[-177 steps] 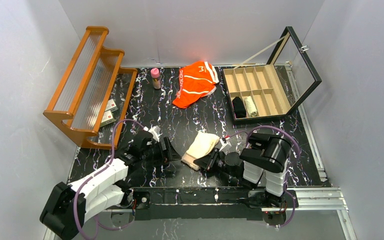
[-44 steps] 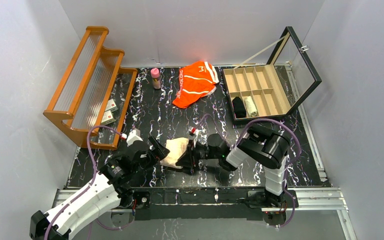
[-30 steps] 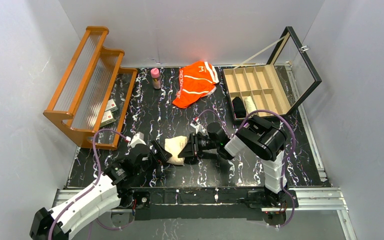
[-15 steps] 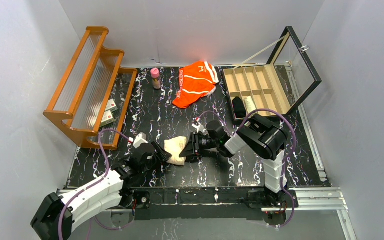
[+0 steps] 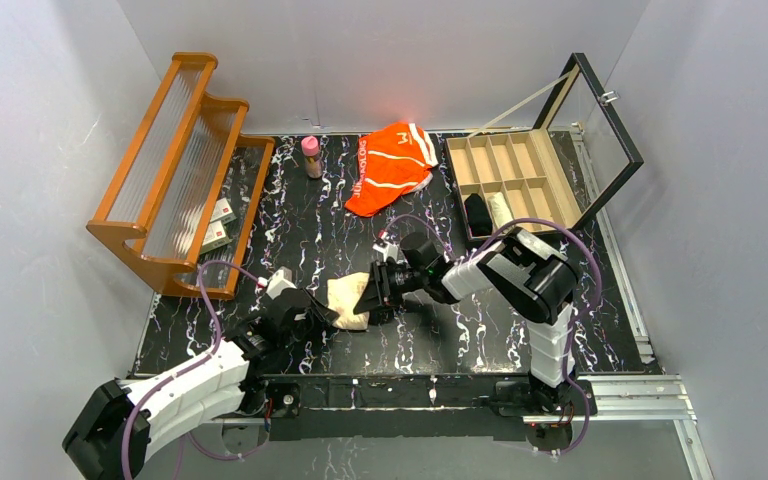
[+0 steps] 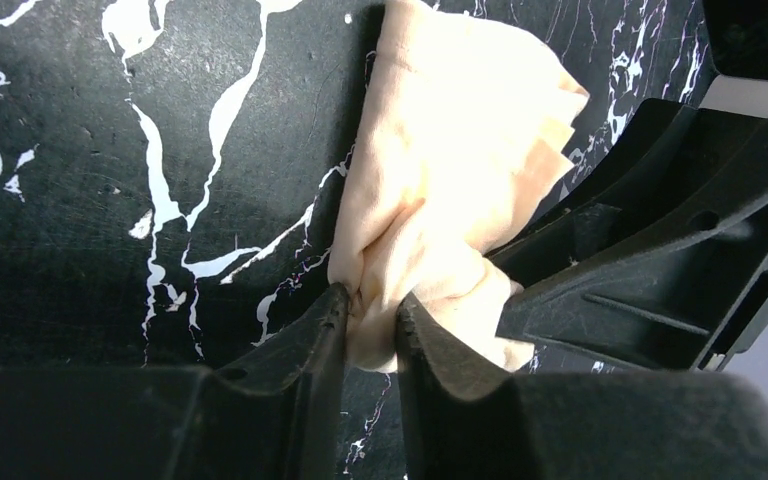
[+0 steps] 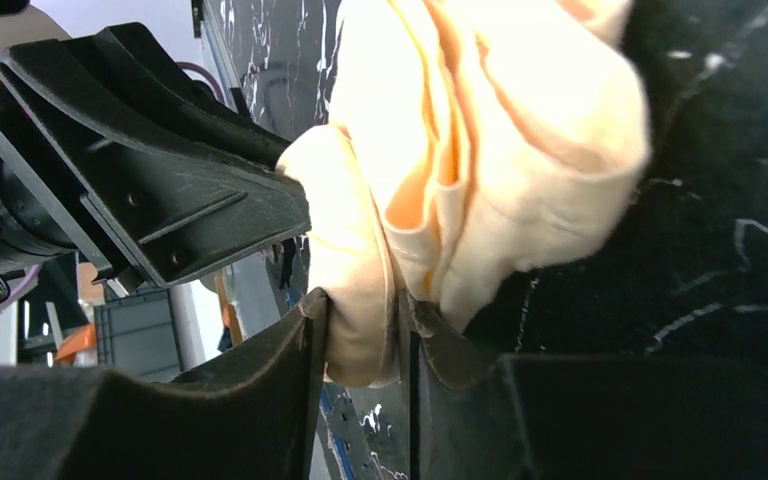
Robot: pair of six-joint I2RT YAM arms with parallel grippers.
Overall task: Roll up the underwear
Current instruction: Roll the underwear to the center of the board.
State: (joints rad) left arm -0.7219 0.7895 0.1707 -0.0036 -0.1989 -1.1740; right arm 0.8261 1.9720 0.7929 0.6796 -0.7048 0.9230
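The pale beige underwear lies bunched into a small folded bundle on the black marbled table near its front edge. My left gripper comes in from the lower left and is shut on the bundle's near end. In the left wrist view the fingers pinch a fold of the beige cloth at the left gripper. My right gripper reaches in from the right and is opening at the other end. Its wrist view shows a thick fold of the beige cloth between the right gripper's parted fingers. The orange striped underwear lies flat at the back centre.
A wooden rack stands at the back left with small boxes under it. A pink-capped bottle stands beside the orange garment. A compartment box with its glass lid raised holds a dark roll and a pale roll.
My left gripper has closed from wide open onto the beige bundle's near end. The right gripper let go, gripped again, drew slightly left with the bundle and is now opening.
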